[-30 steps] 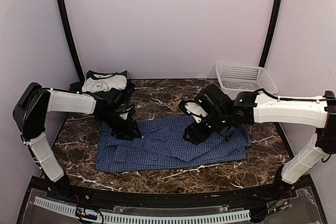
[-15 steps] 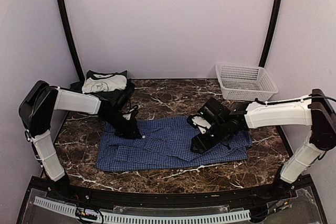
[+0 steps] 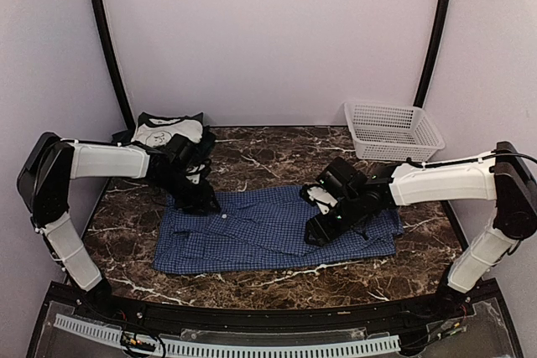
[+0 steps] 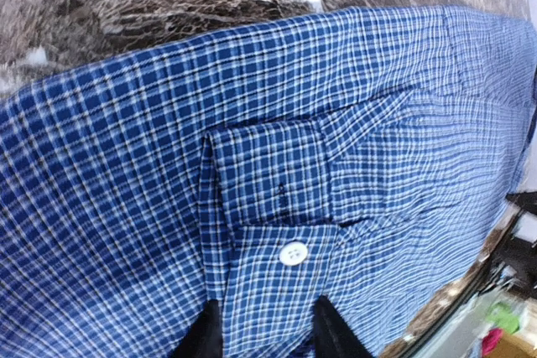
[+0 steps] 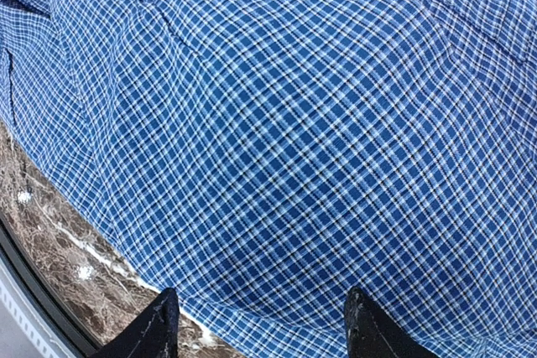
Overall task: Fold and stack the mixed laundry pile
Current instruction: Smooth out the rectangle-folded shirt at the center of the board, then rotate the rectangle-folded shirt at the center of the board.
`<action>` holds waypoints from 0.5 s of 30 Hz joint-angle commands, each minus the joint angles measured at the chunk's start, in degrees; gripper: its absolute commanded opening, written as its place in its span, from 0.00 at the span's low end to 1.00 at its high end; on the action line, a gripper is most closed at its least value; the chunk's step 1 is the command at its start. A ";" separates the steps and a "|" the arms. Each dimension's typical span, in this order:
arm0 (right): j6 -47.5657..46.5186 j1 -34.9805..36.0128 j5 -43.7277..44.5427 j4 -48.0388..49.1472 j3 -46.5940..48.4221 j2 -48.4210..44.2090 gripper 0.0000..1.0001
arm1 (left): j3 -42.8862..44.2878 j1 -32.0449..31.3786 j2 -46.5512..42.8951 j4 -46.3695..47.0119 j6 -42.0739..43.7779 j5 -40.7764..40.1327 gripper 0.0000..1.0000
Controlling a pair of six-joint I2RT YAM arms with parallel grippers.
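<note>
- Black tips of the left gripper [image 4: 267,334] stand narrowly apart with checked cloth between them; whether they pinch it I cannot tell; a white button [image 4: 293,252] lies just ahead
- right gripper [image 5: 262,324] spread wide, low over the same cloth
- blue-and-white shirt [image 3: 268,236] lies flat in the middle of the marble table [image 3: 260,153]; white-and-green garments [image 3: 168,133] heaped at the far left corner; white basket [image 3: 393,129] far right
</note>
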 commanded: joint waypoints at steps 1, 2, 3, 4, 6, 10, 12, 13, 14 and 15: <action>2.11 -0.47 -0.15 -0.40 0.49 -1.07 0.64 | 2.05 0.21 -0.90 -3.95 1.77 -4.63 0.49; 2.67 -0.43 0.58 -1.06 0.21 -2.19 0.64 | 2.75 0.21 -1.82 -5.40 2.54 -5.73 0.53; 3.41 -0.48 1.38 -1.64 -0.12 -2.97 0.65 | 4.35 0.21 -2.28 -6.14 3.33 -8.14 0.56; 4.13 -0.48 1.97 -2.15 -0.49 -3.59 0.65 | 5.09 0.21 -2.96 -7.00 3.69 -9.03 0.56; 5.39 -0.69 2.88 -2.48 -1.20 -3.96 0.65 | 6.83 0.17 -2.86 -6.03 4.78 -10.13 0.58; 6.28 -3.47 3.73 -2.38 -1.59 -1.25 0.66 | 11.95 -0.61 2.75 -8.12 6.79 -13.72 0.58; 6.04 -5.14 3.80 -1.95 -1.51 0.38 0.66 | 12.48 -0.66 5.18 -7.78 7.17 -13.44 0.57; 5.83 -5.70 3.48 -1.80 -1.29 1.24 0.66 | 12.54 -0.66 6.25 -7.60 7.01 -13.08 0.57; 5.67 -6.25 3.21 -1.70 -0.95 2.20 0.66 | 12.53 -0.67 6.76 -7.72 6.81 -12.73 0.57; 5.40 -6.53 3.14 -1.75 -0.61 3.03 0.66 | 12.48 -0.67 7.59 -7.92 6.20 -12.90 0.56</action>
